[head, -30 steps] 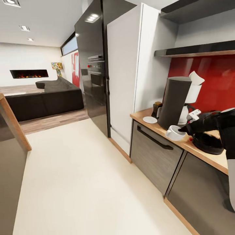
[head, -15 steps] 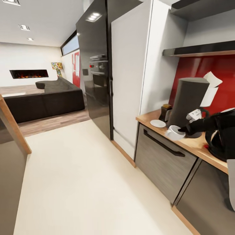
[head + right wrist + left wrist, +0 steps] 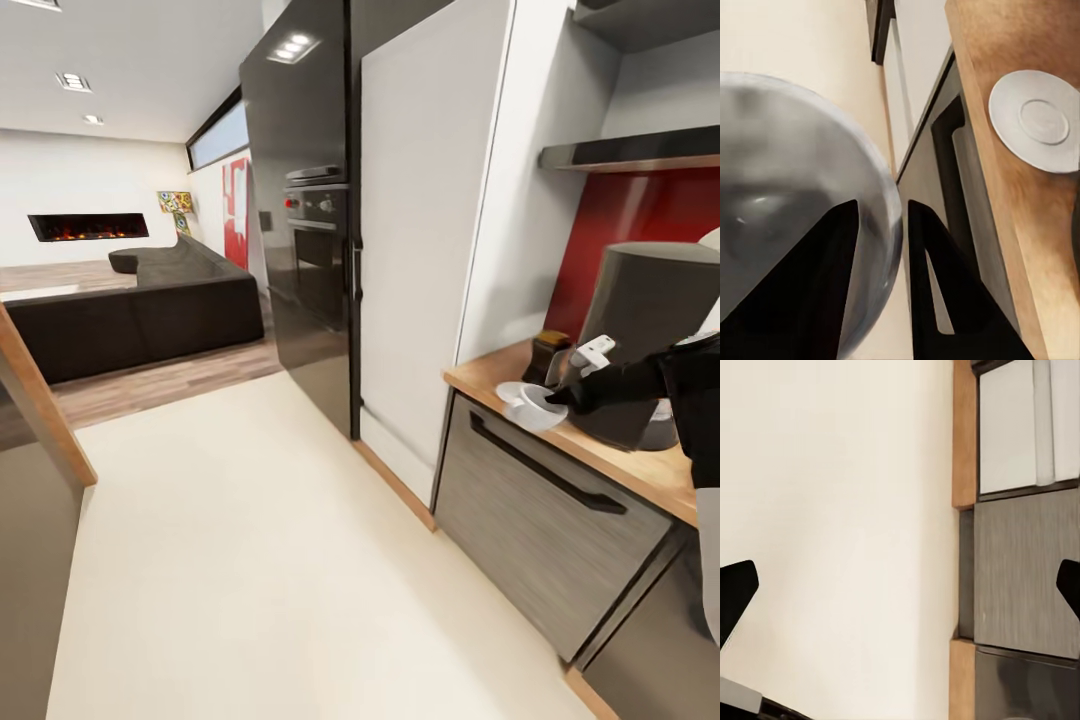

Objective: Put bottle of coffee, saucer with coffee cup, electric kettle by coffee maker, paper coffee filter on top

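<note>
Your right gripper (image 3: 881,281) pinches coffee cup (image 3: 530,405) rim, carried at right of frame over kitchen countertop (image 3: 490,375) front edge. Saucer (image 3: 1036,120) lies bare nearby. Coffee maker (image 3: 645,330), bottle of coffee (image 3: 548,352) on the countertop. Cup still needs seating. Left gripper (image 3: 900,592) spread wide, empty.

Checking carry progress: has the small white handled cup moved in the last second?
Yes: the cup shifted away from the tall dark coffee maker, toward the round white saucer.
</note>
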